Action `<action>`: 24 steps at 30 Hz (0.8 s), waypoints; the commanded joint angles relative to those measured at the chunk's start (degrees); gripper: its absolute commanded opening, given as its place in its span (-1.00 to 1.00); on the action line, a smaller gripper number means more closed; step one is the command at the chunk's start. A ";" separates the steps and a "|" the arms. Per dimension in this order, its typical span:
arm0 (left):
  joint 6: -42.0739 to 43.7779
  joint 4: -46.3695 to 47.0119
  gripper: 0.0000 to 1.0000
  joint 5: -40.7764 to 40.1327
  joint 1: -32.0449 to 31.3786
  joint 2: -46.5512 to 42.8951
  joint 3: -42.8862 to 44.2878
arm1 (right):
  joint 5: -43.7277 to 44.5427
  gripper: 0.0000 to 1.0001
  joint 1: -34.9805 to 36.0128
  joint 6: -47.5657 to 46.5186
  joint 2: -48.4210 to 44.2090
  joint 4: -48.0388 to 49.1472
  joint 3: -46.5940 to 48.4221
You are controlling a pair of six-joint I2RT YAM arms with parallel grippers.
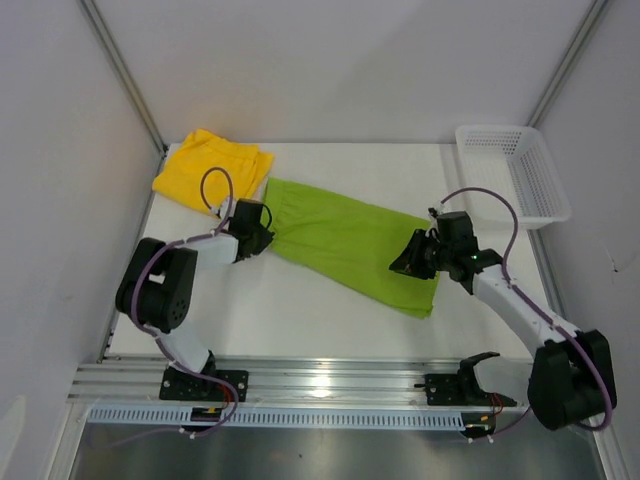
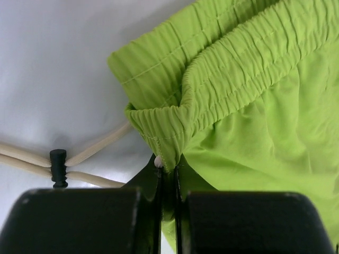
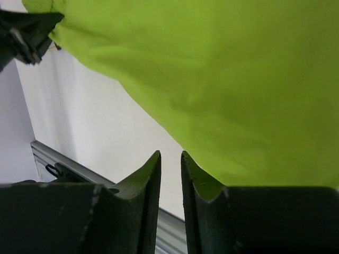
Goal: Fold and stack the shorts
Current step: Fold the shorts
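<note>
Green shorts (image 1: 345, 240) lie diagonal on mid tabletop (image 1: 300, 320); yellow shorts (image 1: 210, 170) bunched at far left corner. Left tool (image 2: 168, 177) clenched on green waistband (image 2: 238, 69) corner. Right tool (image 3: 170, 159) slightly parted, empty, near leg hem (image 1: 422, 303). Fabric light, limp, likely slippery; pinch elastic band or hem.

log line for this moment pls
left jaws: shut on green shorts waistband | right jaws: slightly apart, empty | yellow shorts: far left corner
</note>
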 commanded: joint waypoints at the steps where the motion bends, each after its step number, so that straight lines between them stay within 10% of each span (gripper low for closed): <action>1: -5.80 -0.30 -1.00 -2.28 -4.82 -7.94 -7.88 | -2.29 -0.53 1.52 1.66 7.38 10.56 0.94; 10: -15.13 -9.97 -0.91 -7.57 -16.08 -23.15 -18.71 | -2.03 -0.55 6.27 2.45 22.50 18.41 6.64; 13: -10.83 -10.05 -0.52 -2.57 -16.18 -27.11 -20.57 | -2.12 -0.54 8.55 2.80 24.80 19.72 8.67; 14: -7.86 -11.45 -0.22 -1.86 -16.09 -28.51 -19.70 | -2.47 -0.54 9.17 2.89 26.63 19.99 9.20; 15: -6.26 -13.55 0.52 -1.94 -16.00 -28.96 -17.95 | -2.65 -0.54 10.57 2.72 27.61 20.17 9.55; 16: -4.77 -18.62 0.72 -2.11 -15.74 -29.40 -16.97 | -2.82 -0.54 11.10 2.72 28.66 20.52 9.90; 24: 15.89 -18.23 0.98 10.72 -1.34 -32.40 -11.43 | -2.56 -0.54 15.68 2.81 31.40 23.60 7.80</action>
